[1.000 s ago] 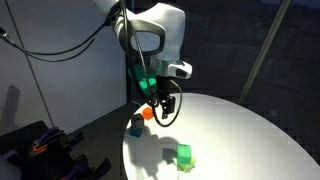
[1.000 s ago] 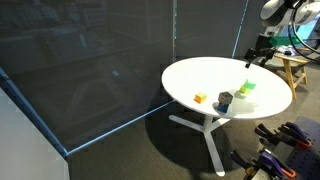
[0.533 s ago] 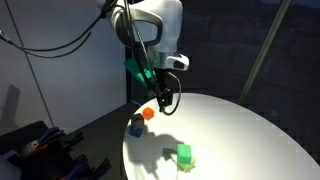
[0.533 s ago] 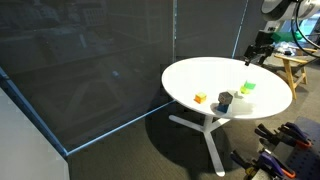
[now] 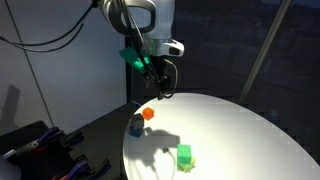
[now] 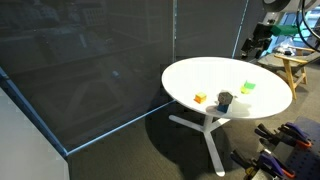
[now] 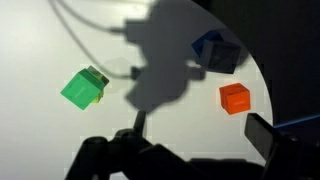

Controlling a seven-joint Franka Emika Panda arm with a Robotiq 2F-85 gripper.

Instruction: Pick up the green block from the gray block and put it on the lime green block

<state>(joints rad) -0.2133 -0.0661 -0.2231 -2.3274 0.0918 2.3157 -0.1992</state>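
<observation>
Tool [image 5: 161, 93], spread wide and holding nothing, has climbed higher above the green block [image 5: 184, 153] than before.

the table top [image 7: 35, 45] is seen as smooth matt white, the green block [image 7: 78, 92], orange-red block [image 7: 235, 97] and gray block [image 7: 215, 52] as matt, the arm's white shell [image 5: 162, 18] as glossy plastic.

The setting looks like a robotics lab or test room. A round white table [image 6: 200, 75] on a splayed pedestal stands alone before tall dark panels [image 6: 90, 60] in metal frames. A robot arm [image 5: 150, 20] trails loose cables [image 5: 60, 38]. Black-and-orange gear [image 5: 40, 145] lies on a raised stand, and a wooden armchair [image 6: 293, 68] stands nearby.
</observation>
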